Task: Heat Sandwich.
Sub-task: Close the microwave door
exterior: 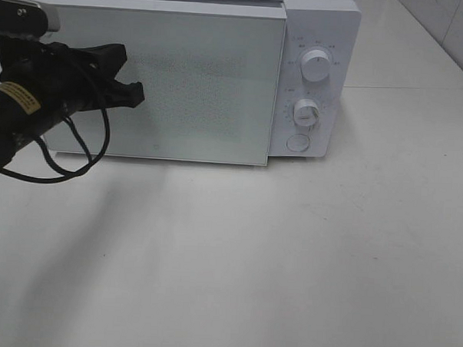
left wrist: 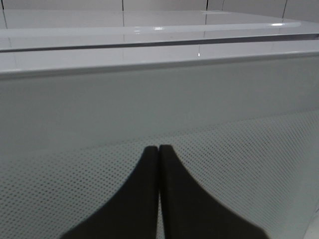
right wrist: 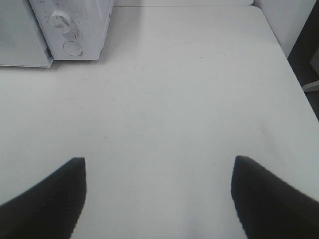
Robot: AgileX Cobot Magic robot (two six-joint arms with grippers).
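Left gripper (left wrist: 158, 149) pressed together before microwave door (exterior: 205, 80); right gripper (right wrist: 159, 162), only in wrist view, spread above table (right wrist: 174, 99).

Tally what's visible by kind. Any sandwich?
microwave: 1
knobs: 2 (upper knob, lower knob)
round button: 1
grippers: 2 (left gripper shut, right gripper open)
sandwich: 0 in view
Total: 6

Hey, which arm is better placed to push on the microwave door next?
Left. The left jaws, shut, sit right in front of the microwave door; the right jaws hang open over the table, away from it.
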